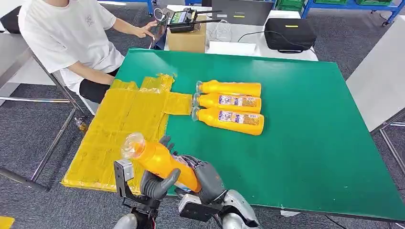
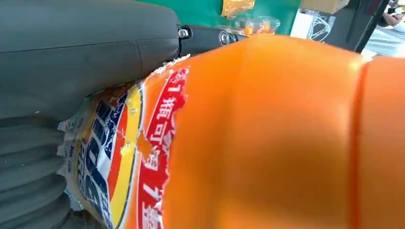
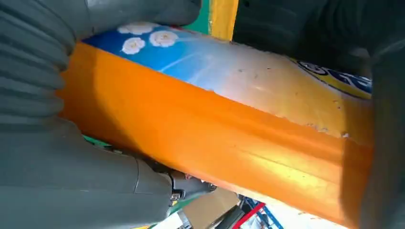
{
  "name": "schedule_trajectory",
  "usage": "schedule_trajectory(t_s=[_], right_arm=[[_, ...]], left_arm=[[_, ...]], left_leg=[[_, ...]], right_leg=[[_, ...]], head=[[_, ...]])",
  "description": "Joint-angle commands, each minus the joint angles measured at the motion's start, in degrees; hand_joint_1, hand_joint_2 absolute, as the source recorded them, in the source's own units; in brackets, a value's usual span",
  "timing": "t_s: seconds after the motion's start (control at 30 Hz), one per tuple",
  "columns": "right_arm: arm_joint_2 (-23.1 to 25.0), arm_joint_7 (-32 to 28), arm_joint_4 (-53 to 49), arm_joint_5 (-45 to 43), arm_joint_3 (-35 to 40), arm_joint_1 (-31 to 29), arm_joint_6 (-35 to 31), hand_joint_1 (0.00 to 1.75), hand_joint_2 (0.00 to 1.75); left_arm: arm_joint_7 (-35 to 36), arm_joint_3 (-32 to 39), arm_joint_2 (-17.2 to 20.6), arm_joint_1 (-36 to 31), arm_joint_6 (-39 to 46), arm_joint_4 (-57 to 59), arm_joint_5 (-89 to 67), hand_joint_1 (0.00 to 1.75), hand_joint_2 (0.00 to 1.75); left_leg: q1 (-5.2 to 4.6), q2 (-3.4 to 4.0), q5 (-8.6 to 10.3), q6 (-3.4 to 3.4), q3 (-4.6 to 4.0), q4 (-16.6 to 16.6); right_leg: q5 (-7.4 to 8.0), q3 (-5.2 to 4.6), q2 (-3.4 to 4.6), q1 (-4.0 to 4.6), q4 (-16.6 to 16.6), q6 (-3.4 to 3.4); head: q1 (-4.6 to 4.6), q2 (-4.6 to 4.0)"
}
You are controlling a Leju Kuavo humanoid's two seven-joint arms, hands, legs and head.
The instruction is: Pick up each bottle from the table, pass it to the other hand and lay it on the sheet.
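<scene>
An orange juice bottle (image 1: 162,161) with a clear cap hangs tilted over the table's near edge, cap pointing toward the yellow sheet (image 1: 122,131). My left hand (image 1: 158,184) grips its lower body from below, and my right hand (image 1: 210,177) wraps its base end. Up close, the bottle's torn label (image 2: 119,157) lies against my left hand (image 2: 71,62). My right hand (image 3: 57,181) curls around the orange bottle (image 3: 215,138) in the right wrist view. Three more orange bottles (image 1: 230,101) lie side by side on the green table (image 1: 305,133), caps toward the sheet.
A seated person (image 1: 67,33) in a white shirt is at the far left corner, beside the sheet's far end. A cardboard box (image 1: 186,39), a black bag (image 1: 290,33) and a laptop stand beyond the table's far edge. A grey table edge (image 1: 382,86) lies to the right.
</scene>
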Motion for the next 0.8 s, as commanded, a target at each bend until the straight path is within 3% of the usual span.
schedule_trajectory(t_s=[0.03, 0.07, 0.1, 0.17, 0.2, 0.23, 0.27, 0.6, 0.73, 0.8], right_arm=[[0.3, -0.4, 2.0, 0.3, 4.8, -2.8, 0.7, 0.63, 1.75], [0.4, -0.2, 2.2, 0.6, 4.9, -2.8, 0.3, 0.14, 1.75], [0.6, -0.1, 2.6, 0.4, 4.9, -2.7, 0.0, 0.00, 1.75], [0.8, 0.0, 2.7, 0.4, 5.1, -2.6, -0.8, 0.00, 1.75], [0.8, 0.0, 2.7, 0.1, 4.9, -2.5, -1.1, 0.00, 0.00], [1.0, -0.5, 2.3, -1.1, 4.0, -2.0, -2.1, 0.00, 0.00], [0.8, -1.1, 1.6, -1.3, 3.7, -1.7, -3.1, 0.00, 0.00], [0.5, -1.5, 0.5, -1.6, 2.7, -1.1, -4.6, 0.00, 0.00], [0.3, -2.1, -0.8, 0.4, 1.4, -0.3, -9.6, 0.00, 0.00], [-0.2, -1.9, -1.9, 6.4, 0.4, 0.5, -17.9, 0.00, 0.00]], left_arm=[[0.6, -1.1, 1.8, -1.9, 0.7, 3.9, -0.3, 0.00, 1.75], [0.6, -0.8, 1.8, -1.9, 1.2, 3.9, -0.4, 0.02, 1.75], [0.4, -0.3, 1.6, -1.8, 2.2, 3.8, -0.5, 1.75, 1.75], [0.3, 0.9, 1.4, -1.5, 1.9, 3.0, 1.6, 1.75, 1.75], [0.2, 1.1, 1.5, -1.5, 1.9, 2.7, 1.8, 1.75, 1.75], [-0.3, 1.8, 1.3, -1.5, 2.4, 2.3, 2.1, 1.75, 1.75], [-0.5, 2.4, 1.3, -1.6, 2.7, 2.1, 2.2, 1.75, 1.75], [-0.8, 3.3, 1.0, -1.8, 3.4, 2.4, 2.5, 1.75, 1.75], [-0.9, 5.1, 0.6, -1.9, 4.7, 2.4, 2.4, 1.75, 1.75], [-1.3, 7.3, -0.8, -1.7, 7.7, 1.6, 1.0, 1.75, 1.75]], left_leg=[[-0.02, 0.02, 0.00, 0.10, 0.08, -0.1], [0.01, 0.02, 0.03, 0.16, 0.10, -0.2], [0.02, 0.02, 0.06, 0.20, 0.12, -0.2], [0.02, 0.06, 0.03, 0.17, 0.13, -0.2], [-0.02, 0.05, 0.01, 0.12, 0.12, -0.1], [0.03, 0.05, 0.11, 0.24, 0.18, -0.4], [0.01, -0.05, 0.01, 0.11, 0.02, -0.1], [-0.01, -0.02, 0.02, 0.12, 0.03, -0.1], [0.01, -0.08, 0.04, 0.17, 0.04, -0.1], [0.03, -0.08, 0.08, 0.23, 0.05, -0.2]], right_leg=[[0.01, 0.05, 0.04, 0.02, -0.1, -0.17], [0.05, 0.06, 0.05, 0.07, -0.2, -0.27], [0.08, 0.09, 0.05, 0.09, -0.2, -0.34], [0.06, 0.08, 0.09, 0.08, -0.2, -0.28], [0.02, 0.05, 0.07, 0.03, -0.1, -0.20], [0.14, 0.11, 0.10, 0.12, -0.3, -0.42], [0.00, 0.01, -0.04, 0.05, -0.1, -0.18], [0.01, 0.01, -0.03, 0.03, -0.1, -0.18], [0.03, 0.04, -0.08, 0.07, -0.2, -0.25], [0.08, 0.06, -0.07, 0.11, -0.3, -0.35]], head=[[0.00, 0.00], [0.00, 0.00], [0.00, 0.00], [0.00, 0.00], [-0.02, 0.02], [0.00, 0.00], [-0.02, 0.00], [0.00, 0.00], [0.00, 0.00], [0.00, 0.00]])
